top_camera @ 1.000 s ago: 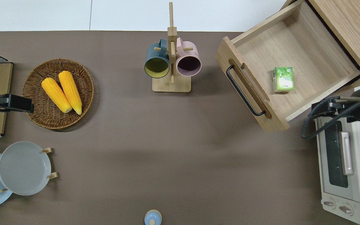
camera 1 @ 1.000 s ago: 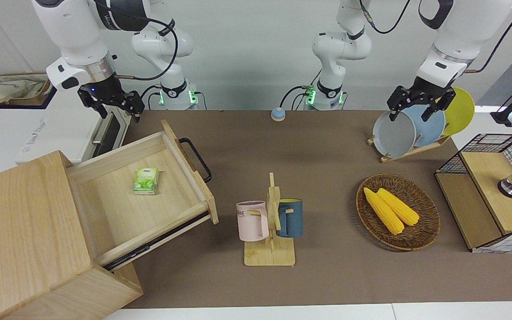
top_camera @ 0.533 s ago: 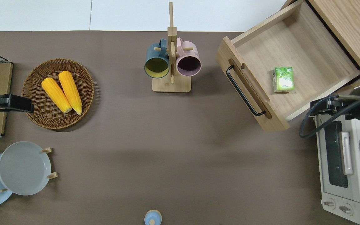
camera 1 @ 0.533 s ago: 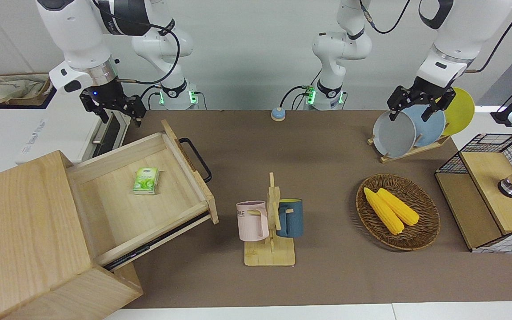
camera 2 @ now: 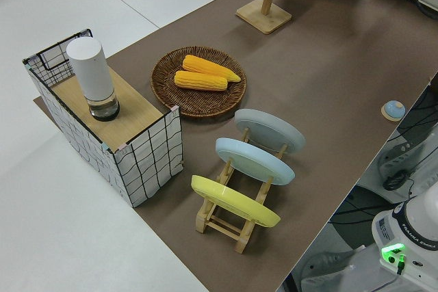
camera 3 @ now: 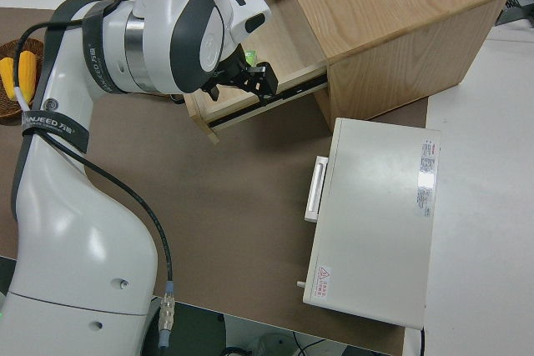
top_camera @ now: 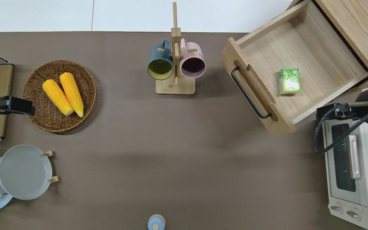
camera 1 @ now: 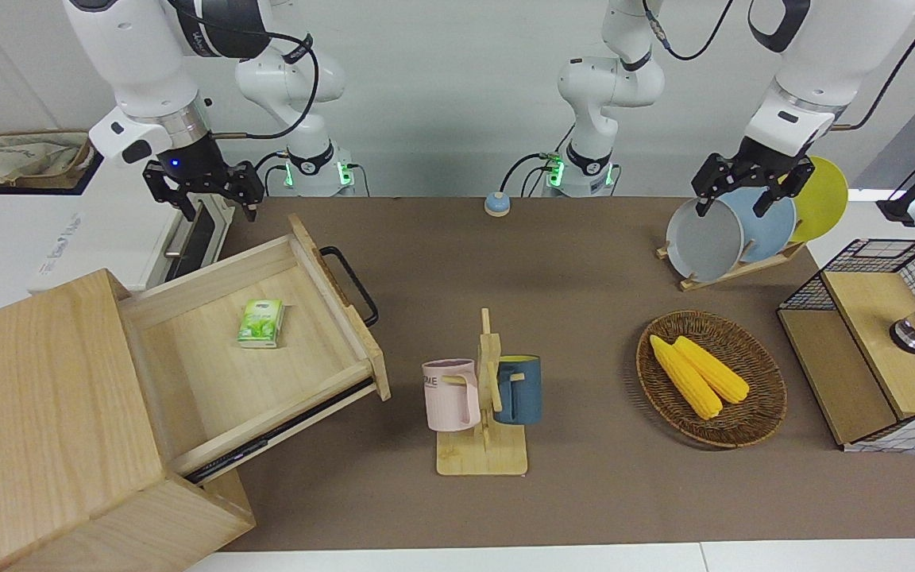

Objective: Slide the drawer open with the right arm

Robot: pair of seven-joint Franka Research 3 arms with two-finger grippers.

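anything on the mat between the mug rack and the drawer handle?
No. In the overhead view, only bare brown mat lies between the mug rack and the drawer's black handle.

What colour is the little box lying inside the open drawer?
Green and white; the little box in the drawer shows best in the overhead view.

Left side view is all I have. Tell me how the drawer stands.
Observer: The drawer is pulled well out of its wooden box; a small green pack lies inside.
Operator: Give me the right gripper's place.
Observer: The right gripper is up over the toaster oven's end beside the drawer, fingers open, clear of the black handle.
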